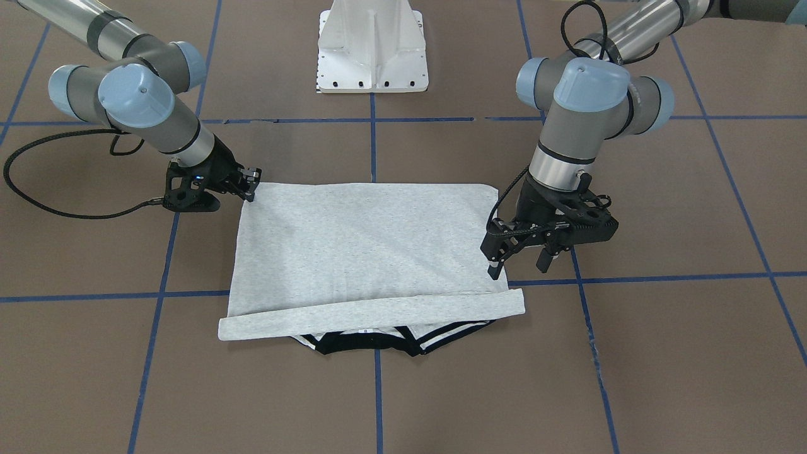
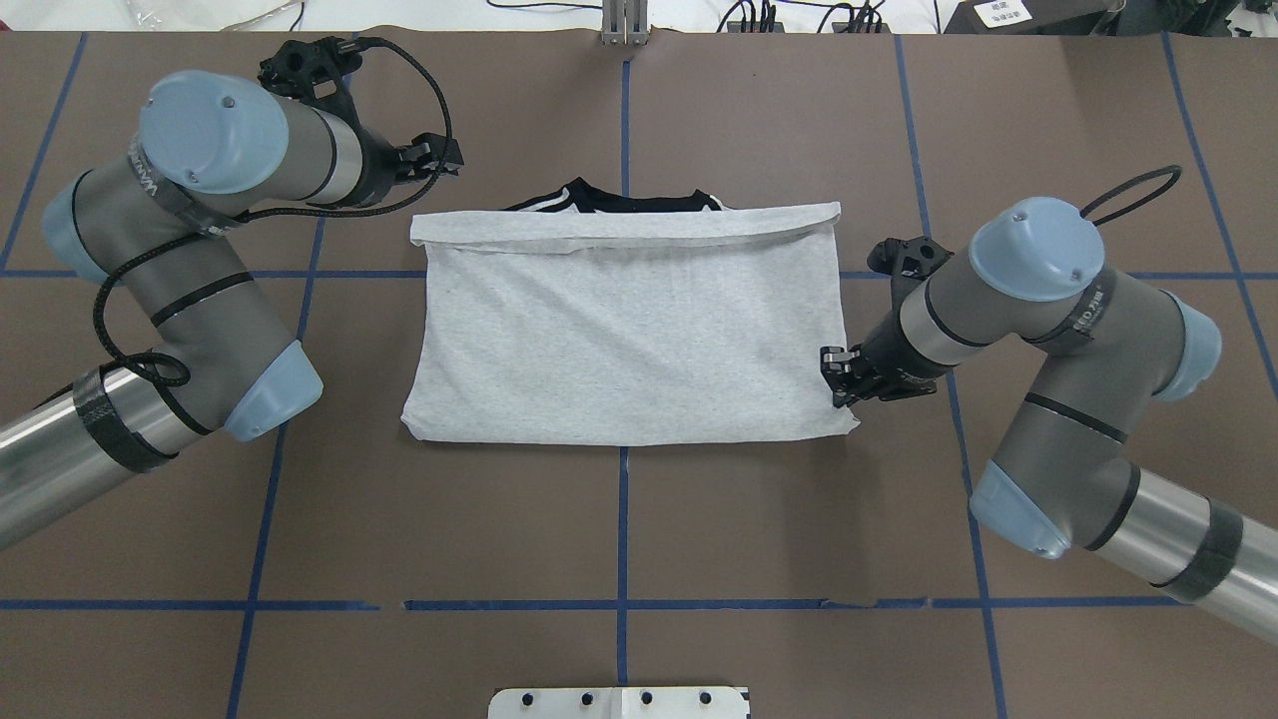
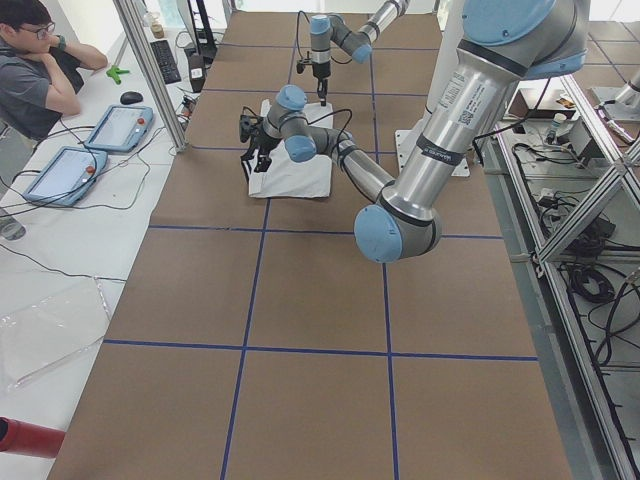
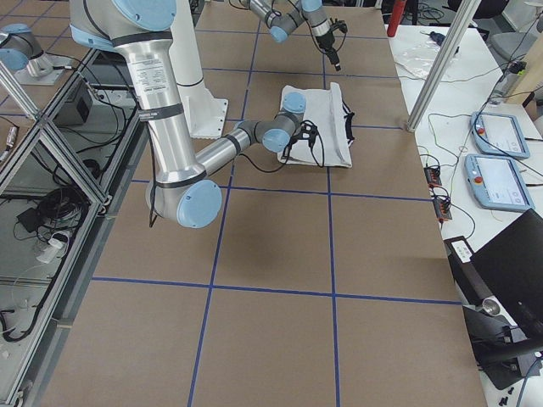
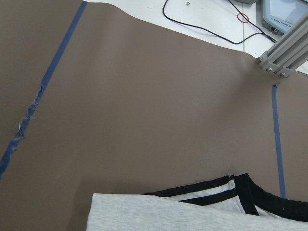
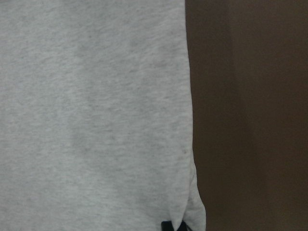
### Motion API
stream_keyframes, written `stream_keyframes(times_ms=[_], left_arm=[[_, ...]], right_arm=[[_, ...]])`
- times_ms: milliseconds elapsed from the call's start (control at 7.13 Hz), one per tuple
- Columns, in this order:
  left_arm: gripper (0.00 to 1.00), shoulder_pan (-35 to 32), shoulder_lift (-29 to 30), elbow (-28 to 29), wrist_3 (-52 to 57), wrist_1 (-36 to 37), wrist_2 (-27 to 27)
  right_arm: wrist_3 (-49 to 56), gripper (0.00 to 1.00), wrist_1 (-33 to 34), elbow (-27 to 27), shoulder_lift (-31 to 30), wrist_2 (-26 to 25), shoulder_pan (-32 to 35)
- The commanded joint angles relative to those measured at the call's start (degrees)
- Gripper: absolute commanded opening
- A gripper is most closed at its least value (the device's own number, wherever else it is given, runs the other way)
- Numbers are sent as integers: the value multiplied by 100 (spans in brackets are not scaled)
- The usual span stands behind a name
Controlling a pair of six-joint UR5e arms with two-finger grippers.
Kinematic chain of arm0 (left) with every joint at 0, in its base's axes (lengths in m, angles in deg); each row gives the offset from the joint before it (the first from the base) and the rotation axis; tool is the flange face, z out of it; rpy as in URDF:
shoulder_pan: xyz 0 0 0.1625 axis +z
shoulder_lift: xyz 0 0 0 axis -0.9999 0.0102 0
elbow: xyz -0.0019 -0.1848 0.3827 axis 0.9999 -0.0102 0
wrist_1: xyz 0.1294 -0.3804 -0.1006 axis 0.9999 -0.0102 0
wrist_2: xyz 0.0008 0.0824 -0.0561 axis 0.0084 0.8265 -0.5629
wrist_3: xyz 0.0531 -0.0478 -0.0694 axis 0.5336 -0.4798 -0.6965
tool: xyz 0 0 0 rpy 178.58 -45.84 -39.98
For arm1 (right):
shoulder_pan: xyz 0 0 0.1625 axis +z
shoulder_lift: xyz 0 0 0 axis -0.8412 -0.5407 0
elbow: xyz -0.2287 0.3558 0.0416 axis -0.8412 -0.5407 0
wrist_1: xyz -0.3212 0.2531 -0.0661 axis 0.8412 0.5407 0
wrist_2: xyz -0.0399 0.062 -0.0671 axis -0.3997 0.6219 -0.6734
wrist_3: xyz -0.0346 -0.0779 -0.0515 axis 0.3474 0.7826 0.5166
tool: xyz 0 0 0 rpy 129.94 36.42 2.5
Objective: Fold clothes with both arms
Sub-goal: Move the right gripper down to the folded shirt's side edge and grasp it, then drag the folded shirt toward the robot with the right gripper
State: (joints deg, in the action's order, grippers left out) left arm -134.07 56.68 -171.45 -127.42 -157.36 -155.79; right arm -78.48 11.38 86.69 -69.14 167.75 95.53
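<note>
The grey T-shirt (image 1: 365, 246) (image 2: 629, 340) lies flat and folded on the brown table, plain side up. Its hem is folded over towards the black collar (image 1: 369, 343) (image 2: 609, 200), which sticks out at the far edge. The print is hidden. My right gripper (image 1: 250, 189) (image 2: 837, 379) is low at the shirt's near right corner. The right wrist view shows a black fingertip (image 6: 166, 225) pinching the shirt's edge (image 6: 96, 110). My left gripper (image 1: 520, 265) (image 2: 434, 160) is open and empty, raised beside the shirt's far left corner (image 5: 168, 214).
The white pedestal base (image 1: 372, 50) (image 2: 619, 702) stands at the robot's side of the table. Blue tape lines cross the brown surface. A seated operator (image 3: 35, 70) and teach pendants (image 3: 115, 125) (image 4: 496, 136) are beyond the far edge. An aluminium post (image 5: 284, 53) stands there.
</note>
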Motion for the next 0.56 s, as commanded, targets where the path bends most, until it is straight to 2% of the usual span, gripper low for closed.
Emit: stream_keyframes(times_ms=[0,280,421], left_arm=[[100,0,-14,-1,-3,1,2],[100,9,-23,-1,-47,1,28],[100,9,-23,-9,-56,1,46]], right_arm=[[-5,0,-11,756,-739,42,-3],[-14,0,-37,1521,-1609,42,-317],[-31,0,-37,1724,-1787,42,-702]])
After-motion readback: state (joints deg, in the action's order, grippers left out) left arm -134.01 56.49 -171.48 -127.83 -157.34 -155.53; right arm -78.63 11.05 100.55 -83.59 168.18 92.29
